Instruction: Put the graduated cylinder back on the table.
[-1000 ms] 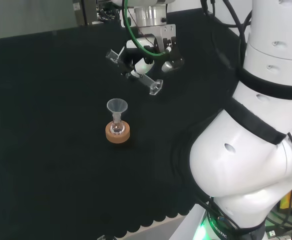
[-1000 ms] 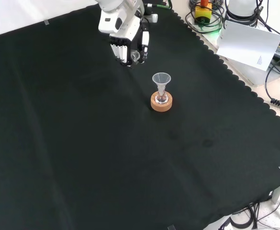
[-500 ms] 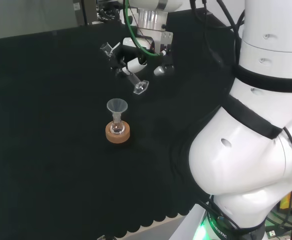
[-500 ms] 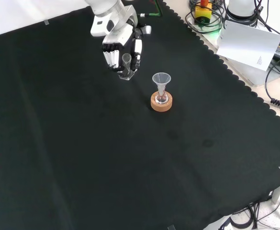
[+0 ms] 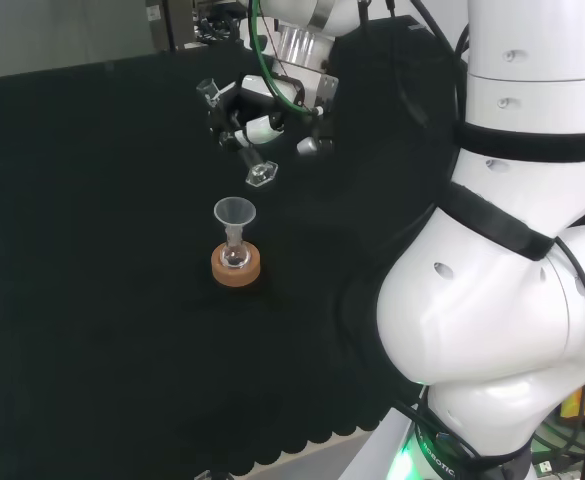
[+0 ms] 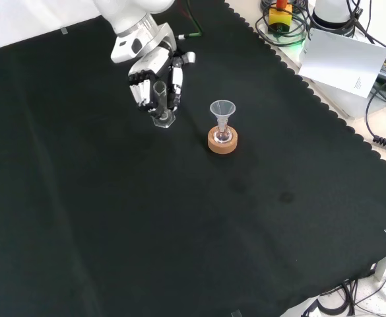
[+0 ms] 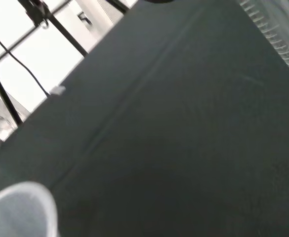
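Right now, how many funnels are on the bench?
1. The funnel sits in a small flask on a cork ring, right of the hand in the front view. Other clear ware could be hard to spot.

The hand [image 6: 154, 84] is black and white, fingers [image 6: 140, 89] white with black at the bends, and the graduated cylinder [image 6: 160, 105] its fingers wrap is just clear, see-through stuff with faint tick marks. Off to the right of the fingers in the front view there's a clear funnel [image 6: 222, 112] on a clear little flask sitting in a tan cork ring [image 6: 222, 141]. Everything's on plain black cloth [image 6: 179, 224] with a scalloped edge.
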`<state>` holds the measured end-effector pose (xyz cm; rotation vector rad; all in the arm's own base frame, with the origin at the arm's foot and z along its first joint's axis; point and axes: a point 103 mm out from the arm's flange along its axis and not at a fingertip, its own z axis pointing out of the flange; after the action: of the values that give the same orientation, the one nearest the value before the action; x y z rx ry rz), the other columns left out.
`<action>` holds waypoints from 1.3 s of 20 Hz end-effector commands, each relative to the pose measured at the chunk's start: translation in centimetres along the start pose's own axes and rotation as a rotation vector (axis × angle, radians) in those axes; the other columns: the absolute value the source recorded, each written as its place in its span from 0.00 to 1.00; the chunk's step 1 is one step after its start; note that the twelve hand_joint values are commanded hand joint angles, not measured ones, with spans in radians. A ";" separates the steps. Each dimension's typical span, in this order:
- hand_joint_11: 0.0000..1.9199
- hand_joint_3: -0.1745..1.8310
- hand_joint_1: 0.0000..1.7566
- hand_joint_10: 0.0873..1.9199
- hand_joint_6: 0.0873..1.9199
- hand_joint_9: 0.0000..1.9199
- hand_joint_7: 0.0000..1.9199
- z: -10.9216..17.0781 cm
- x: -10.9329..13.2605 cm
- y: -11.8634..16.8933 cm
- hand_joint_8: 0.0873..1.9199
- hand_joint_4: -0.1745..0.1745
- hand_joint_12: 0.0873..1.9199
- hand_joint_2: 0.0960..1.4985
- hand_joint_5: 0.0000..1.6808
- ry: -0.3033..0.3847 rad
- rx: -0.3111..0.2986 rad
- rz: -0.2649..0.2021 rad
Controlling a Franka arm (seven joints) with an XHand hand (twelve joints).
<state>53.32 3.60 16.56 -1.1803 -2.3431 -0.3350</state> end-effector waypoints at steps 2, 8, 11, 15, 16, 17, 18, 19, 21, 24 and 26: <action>0.62 0.09 0.71 0.00 0.53 0.74 0.51 0.7 -1.6 1.8 0.52 0.00 0.38 0.73 0.56 0.074 -0.090 -0.049; 0.62 0.09 0.71 0.00 0.54 0.74 0.50 2.1 -3.4 3.1 0.53 0.00 0.39 0.74 0.56 0.108 -0.102 -0.053; 0.62 0.09 0.71 0.00 0.54 0.74 0.50 2.8 -4.3 3.7 0.53 0.00 0.39 0.74 0.55 0.129 -0.120 -0.057; 0.61 0.09 0.71 0.00 0.55 0.73 0.50 3.3 -5.3 4.4 0.54 0.00 0.39 0.74 0.55 0.137 -0.139 -0.056; 0.61 0.09 0.71 0.00 0.55 0.73 0.50 3.4 -5.5 4.5 0.54 0.00 0.39 0.74 0.55 0.139 -0.145 -0.055; 0.61 0.09 0.71 0.00 0.55 0.73 0.50 3.5 -5.6 4.6 0.54 0.00 0.39 0.74 0.55 0.143 -0.151 -0.055; 0.61 0.09 0.71 0.00 0.55 0.73 0.50 3.6 -5.8 4.6 0.54 0.00 0.39 0.74 0.55 0.146 -0.157 -0.055; 0.61 0.09 0.71 0.00 0.55 0.73 0.49 3.6 -5.9 4.7 0.54 0.00 0.39 0.74 0.55 0.148 -0.164 -0.056; 0.60 0.09 0.71 0.00 0.55 0.73 0.49 3.7 -6.1 4.6 0.55 0.00 0.40 0.75 0.54 0.153 -0.175 -0.058; 0.60 0.09 0.71 0.00 0.56 0.72 0.49 3.7 -6.2 4.5 0.55 0.00 0.40 0.75 0.54 0.152 -0.199 -0.062; 0.59 0.09 0.71 0.00 0.56 0.72 0.48 3.6 -6.2 4.4 0.56 0.00 0.40 0.75 0.54 0.151 -0.211 -0.065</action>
<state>58.93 3.69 10.22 -1.1255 -2.2562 -0.6507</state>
